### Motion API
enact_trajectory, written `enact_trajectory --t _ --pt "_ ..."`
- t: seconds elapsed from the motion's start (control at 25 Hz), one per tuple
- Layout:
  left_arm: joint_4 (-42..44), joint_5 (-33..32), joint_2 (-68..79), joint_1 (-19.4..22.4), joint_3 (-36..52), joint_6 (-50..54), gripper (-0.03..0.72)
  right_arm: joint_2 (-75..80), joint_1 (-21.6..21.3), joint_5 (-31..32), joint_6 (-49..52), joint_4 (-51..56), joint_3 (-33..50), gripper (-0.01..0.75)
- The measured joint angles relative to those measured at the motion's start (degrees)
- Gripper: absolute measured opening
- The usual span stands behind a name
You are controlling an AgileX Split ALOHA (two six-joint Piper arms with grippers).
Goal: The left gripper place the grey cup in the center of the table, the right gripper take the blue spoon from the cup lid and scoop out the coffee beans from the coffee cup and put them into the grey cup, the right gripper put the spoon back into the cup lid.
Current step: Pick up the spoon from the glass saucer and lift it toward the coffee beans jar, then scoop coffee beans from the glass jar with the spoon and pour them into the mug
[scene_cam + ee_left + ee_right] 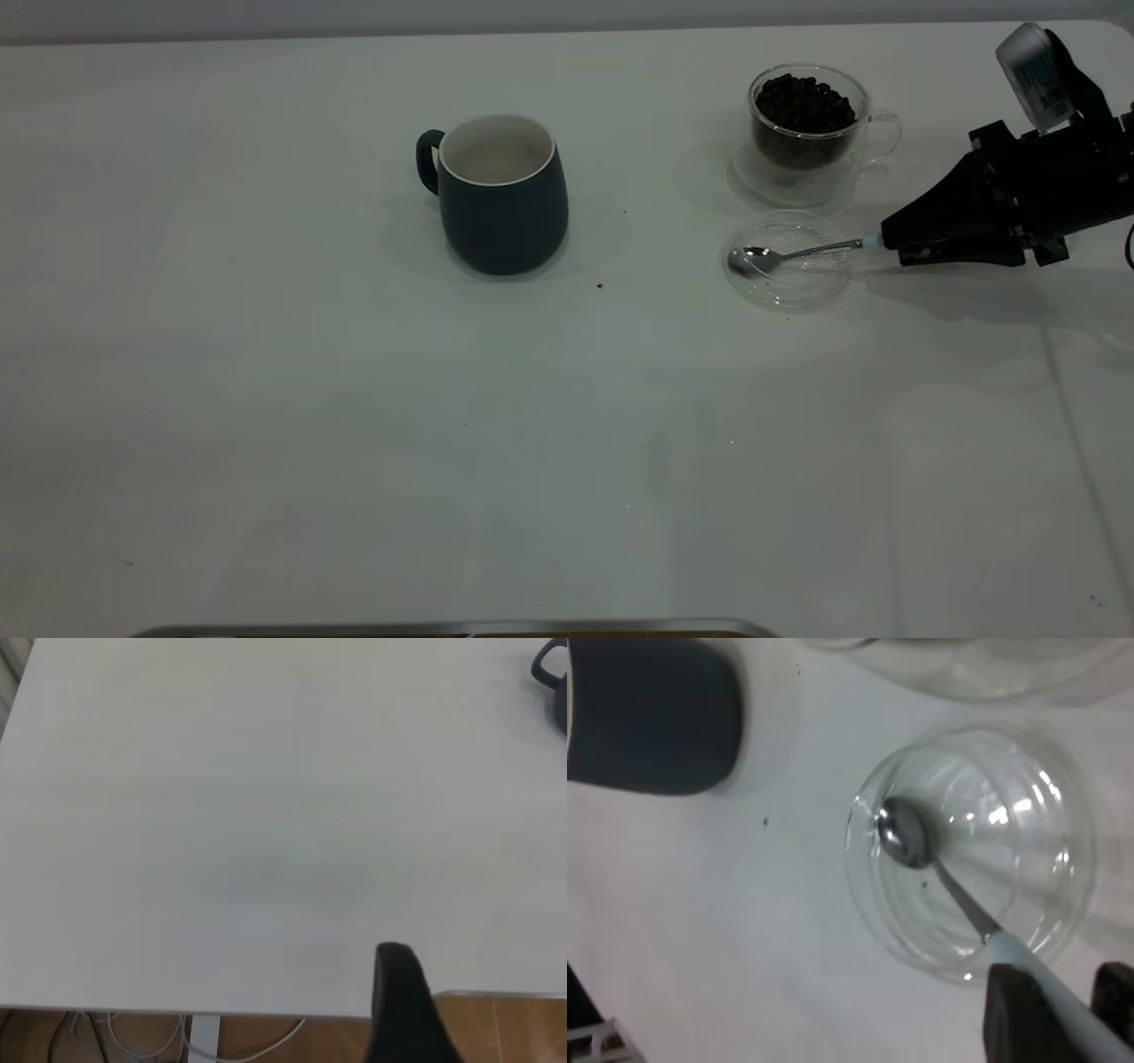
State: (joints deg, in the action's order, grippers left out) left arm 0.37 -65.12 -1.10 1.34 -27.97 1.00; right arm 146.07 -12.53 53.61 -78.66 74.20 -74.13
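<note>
The grey cup (503, 195) stands upright near the table's middle, its handle to the left; it also shows in the right wrist view (651, 718), and its edge shows in the left wrist view (554, 673). The glass coffee cup (806, 120), full of beans, stands at the back right. The clear cup lid (788, 288) lies in front of it. The blue spoon (797, 254) has its bowl resting in the lid (1063, 815). My right gripper (886, 241) is closing on the spoon's light-blue handle (1019, 957) at the lid's right rim. One finger (399, 1010) of my left gripper shows over the near table edge.
A small dark speck lies on the table, in front of the grey cup and to its right. The white table (354, 443) spreads wide at front and left.
</note>
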Motion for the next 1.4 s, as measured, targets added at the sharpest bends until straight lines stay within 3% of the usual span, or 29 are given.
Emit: enact_trajectory --t 0.12,0.6,0.92,1.12,1.4 --pt "0.0 0.0 0.0 0.0 0.0 0.0 0.508 -0.1 0.0 2.8 0.0 -0.5 0.0 0.103" --pt "0.0 0.0 0.0 0.0 0.0 0.0 0.508 -5.1 -1.5 4.8 0.6 -6.4 -0.1 0.101" --pt "0.0 0.0 0.0 0.0 0.0 0.0 0.508 -12.7 -1.2 10.1 2.0 -6.1 -0.1 0.101" --pt "0.0 0.0 0.0 0.0 0.0 -0.1 0.508 -14.3 -1.0 8.2 7.2 0.8 -0.3 0.101" --pt "0.0 0.0 0.0 0.0 0.0 -0.1 0.508 -14.0 -0.6 1.5 16.7 1.2 -3.9 0.101"
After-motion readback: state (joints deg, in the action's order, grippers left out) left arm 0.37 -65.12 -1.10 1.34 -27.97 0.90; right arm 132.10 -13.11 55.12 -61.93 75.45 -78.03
